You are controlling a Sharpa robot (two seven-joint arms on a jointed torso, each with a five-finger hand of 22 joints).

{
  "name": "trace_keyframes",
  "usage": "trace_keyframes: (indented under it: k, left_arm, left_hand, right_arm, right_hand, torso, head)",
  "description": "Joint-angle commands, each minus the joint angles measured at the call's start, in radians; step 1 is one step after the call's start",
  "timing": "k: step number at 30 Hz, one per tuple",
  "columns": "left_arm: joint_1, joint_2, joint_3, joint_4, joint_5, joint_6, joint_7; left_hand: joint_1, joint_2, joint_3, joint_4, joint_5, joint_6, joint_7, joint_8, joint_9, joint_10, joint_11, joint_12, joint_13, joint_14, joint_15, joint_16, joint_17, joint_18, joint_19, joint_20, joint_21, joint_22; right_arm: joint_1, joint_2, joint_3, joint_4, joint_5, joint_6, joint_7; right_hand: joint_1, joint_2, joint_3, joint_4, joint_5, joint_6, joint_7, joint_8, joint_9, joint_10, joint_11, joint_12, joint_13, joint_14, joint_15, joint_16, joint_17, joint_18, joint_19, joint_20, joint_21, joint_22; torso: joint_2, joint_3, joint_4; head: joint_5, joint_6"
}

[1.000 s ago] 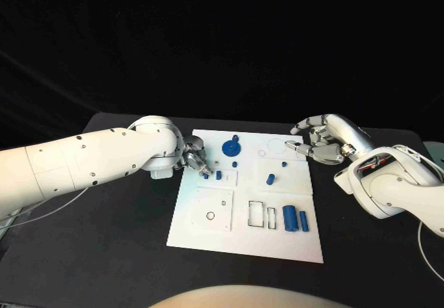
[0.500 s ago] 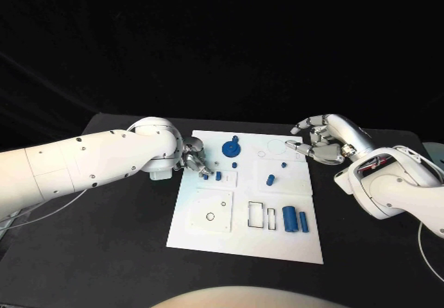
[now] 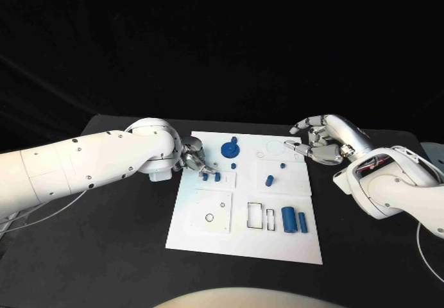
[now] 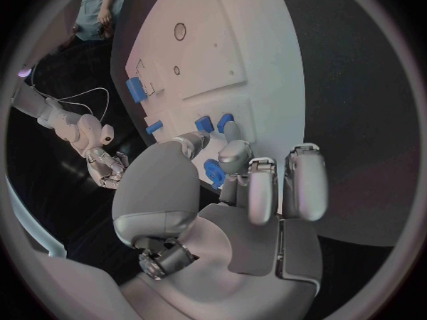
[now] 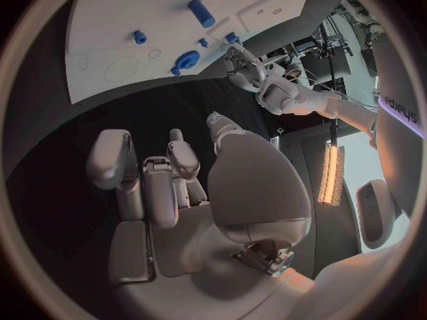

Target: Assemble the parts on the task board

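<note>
Board: white task board (image 3: 242,234) lay mid tabletop (image 3: 111,256), long side running away from robot.
Left hand: left hand (image 3: 195,161) sat at board's left edge, fingertips (image 4: 233,156) curled down among small blue pegs; a blue piece (image 4: 213,172) seen right at fingertips in left wrist view; could not tell whether pinched or merely touched.
Pegs: two short blue pegs (image 3: 211,177) stood upright just beside those fingertips, on board's left half.
Right hand: right hand (image 3: 319,142) hung above board's far right corner, fingers loosely curled, apart, nothing held.
Other parts: blue disc (image 3: 231,149) near far edge; two blue cylinders (image 3: 295,219) lay side by side lower right, long axes along board's length, well apart from either hand.
Key relation: pegs nearer left hand by far; likely left hand's job.
</note>
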Motion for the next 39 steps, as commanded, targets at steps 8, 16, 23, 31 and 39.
trace_keyframes:
  k: [8,16,23,31,39]
  left_arm:
    - [0.003,-0.002,0.025,0.026,0.048,-0.146,0.025]
    - [0.006,0.011,0.029,0.032,0.051,-0.232,0.121]
    - [-0.001,0.043,0.004,0.023,-0.078,-0.355,0.375]
    - [-0.027,0.082,-0.014,0.001,-0.343,-0.414,0.445]
    - [-0.038,0.107,-0.021,-0.015,-0.475,-0.385,0.431]
  left_hand:
    - [-0.005,0.019,-0.051,0.000,0.002,-0.064,0.029,-0.012,0.019,-0.112,0.017,-0.139,-0.175,0.068,0.008,-0.063,0.145,0.016,-0.079,0.009,-0.090,-0.141]
    - [0.179,0.013,-0.048,-0.006,0.011,-0.214,0.092,-0.047,-0.006,-0.327,0.077,-0.285,-0.348,-0.026,0.059,-0.196,-0.051,0.068,-0.240,0.042,-0.299,-0.424]
    - [0.419,-0.021,0.054,-0.080,0.004,-0.267,0.154,-0.163,-0.157,-0.509,0.143,-0.464,-0.502,-0.347,0.120,-0.500,-0.466,0.106,-0.428,0.100,-0.536,-0.668]
    - [0.433,-0.064,0.039,-0.106,-0.003,-0.246,0.158,-0.219,-0.259,-0.523,0.151,-0.559,-0.615,-0.353,0.129,-0.497,-0.525,0.108,-0.416,0.108,-0.545,-0.674]
    - [0.431,-0.078,0.017,-0.107,-0.006,-0.222,0.153,-0.251,-0.330,-0.508,0.151,-0.620,-0.697,-0.246,0.127,-0.358,-0.423,0.108,-0.381,0.107,-0.510,-0.655]
  right_arm:
    - [-0.001,0.001,0.000,-0.006,-0.011,-0.009,0.010]
    - [-0.002,0.002,0.000,-0.008,-0.008,-0.011,0.011]
    - [-0.003,0.002,0.000,-0.010,0.000,-0.010,0.018]
    - [-0.004,0.002,0.000,-0.010,0.004,-0.010,0.023]
    - [-0.005,0.004,0.000,-0.010,0.006,-0.011,0.024]
  right_hand:
    - [-0.014,0.003,-0.007,0.000,0.005,-0.009,-0.001,0.008,-0.002,-0.030,0.000,-0.040,-0.034,0.045,-0.006,-0.019,0.044,0.023,-0.016,0.001,-0.035,-0.019]
    - [-0.010,0.005,-0.003,0.000,0.006,-0.012,-0.002,0.013,-0.002,-0.087,-0.001,-0.128,-0.120,0.034,-0.007,-0.050,0.006,0.032,-0.035,-0.001,-0.097,-0.054]
    - [0.009,0.004,0.026,0.000,0.010,-0.013,-0.004,0.024,-0.004,-0.223,-0.004,-0.389,-0.382,-0.037,-0.010,-0.247,-0.213,0.080,-0.143,-0.003,-0.431,-0.249]
    - [0.012,-0.004,0.048,-0.001,0.017,-0.014,-0.004,0.028,-0.007,-0.213,-0.004,-0.447,-0.453,-0.048,-0.011,-0.343,-0.283,0.093,-0.158,-0.004,-0.576,-0.341]
    - [0.011,-0.007,0.053,-0.001,0.027,-0.015,-0.004,0.028,-0.008,-0.214,-0.004,-0.458,-0.468,-0.047,-0.011,-0.356,-0.288,0.095,-0.156,-0.004,-0.601,-0.358]
  torso:
    - [-0.002,-0.0001,0.0008]
    - [-0.001,0.0020,0.0018]
    - [0.001,0.0003,0.0019]
    - [0.000,0.0014,-0.0010]
    - [0.002,0.0009,-0.0008]
  head:
    - [-0.006,0.008]
    - [-0.014,0.018]
    - [-0.021,0.029]
    - [-0.022,0.033]
    - [-0.025,0.033]
